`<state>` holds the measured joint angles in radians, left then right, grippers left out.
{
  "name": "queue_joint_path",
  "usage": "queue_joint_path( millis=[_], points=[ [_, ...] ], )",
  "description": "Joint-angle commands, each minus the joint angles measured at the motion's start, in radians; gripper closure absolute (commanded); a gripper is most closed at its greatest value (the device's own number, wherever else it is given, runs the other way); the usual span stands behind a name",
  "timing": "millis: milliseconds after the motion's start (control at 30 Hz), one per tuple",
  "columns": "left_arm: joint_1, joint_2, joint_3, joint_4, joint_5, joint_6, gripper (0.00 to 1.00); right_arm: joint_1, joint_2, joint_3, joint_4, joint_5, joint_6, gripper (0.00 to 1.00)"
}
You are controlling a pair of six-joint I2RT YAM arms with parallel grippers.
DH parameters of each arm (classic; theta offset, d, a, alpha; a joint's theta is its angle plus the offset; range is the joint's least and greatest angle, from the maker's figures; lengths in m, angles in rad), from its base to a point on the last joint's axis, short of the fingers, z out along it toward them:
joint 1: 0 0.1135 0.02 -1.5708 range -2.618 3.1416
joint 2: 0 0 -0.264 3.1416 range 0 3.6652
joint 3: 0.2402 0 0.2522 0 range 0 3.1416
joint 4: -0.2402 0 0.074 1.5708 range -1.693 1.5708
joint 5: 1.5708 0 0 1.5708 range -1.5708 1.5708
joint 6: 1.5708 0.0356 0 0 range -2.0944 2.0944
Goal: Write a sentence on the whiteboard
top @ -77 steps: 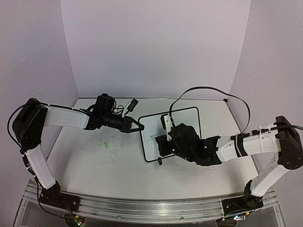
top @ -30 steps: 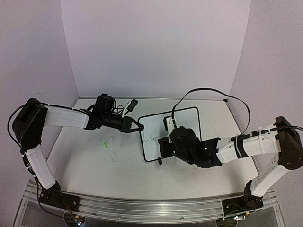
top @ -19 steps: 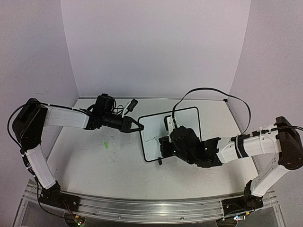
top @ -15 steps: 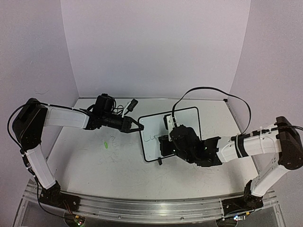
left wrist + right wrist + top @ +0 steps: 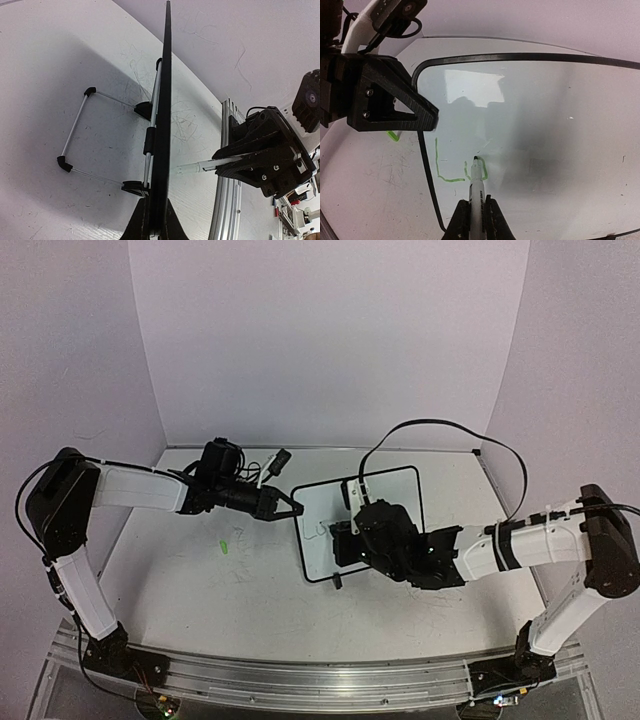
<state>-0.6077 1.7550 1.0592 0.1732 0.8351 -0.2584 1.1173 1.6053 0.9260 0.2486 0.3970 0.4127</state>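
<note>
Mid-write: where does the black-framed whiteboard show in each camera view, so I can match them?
Top external: the small white rectangular whiteboard with thin black frame at picture centre.
Left wrist: edge-on, a black vertical strip through the middle.
Right wrist: its face fills most of the frame, white marker tip against it.
Shared landmark: the left pincer clamping its edge.

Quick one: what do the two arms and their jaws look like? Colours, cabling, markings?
The left arm and right arm have white link shells with black joint housings and bases. The left gripper and right gripper are matte black, with angular, triangular jaws and silver screws. A black cable loops off the right wrist, a white cable off the left. No legible markings.
</note>
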Motion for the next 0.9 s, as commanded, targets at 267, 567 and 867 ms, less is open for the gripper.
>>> queue_joint_path(
  millis=[267, 567, 867],
  points=[
    [-0.003, -0.045, 0.013, -0.017, 0.044, -0.011, 1.0, -0.002, 0.028, -0.001, 0.016, -0.041, 0.026, 1.0],
    [-0.001, -0.043, 0.014, -0.018, 0.042, -0.008, 1.0, -0.011, -0.146, -0.093, 0.054, -0.044, 0.006, 1.0],
    [-0.002, -0.037, 0.013, -0.018, 0.041, -0.008, 1.0, -0.025, -0.082, -0.044, 0.04, -0.022, -0.022, 1.0]
  ],
)
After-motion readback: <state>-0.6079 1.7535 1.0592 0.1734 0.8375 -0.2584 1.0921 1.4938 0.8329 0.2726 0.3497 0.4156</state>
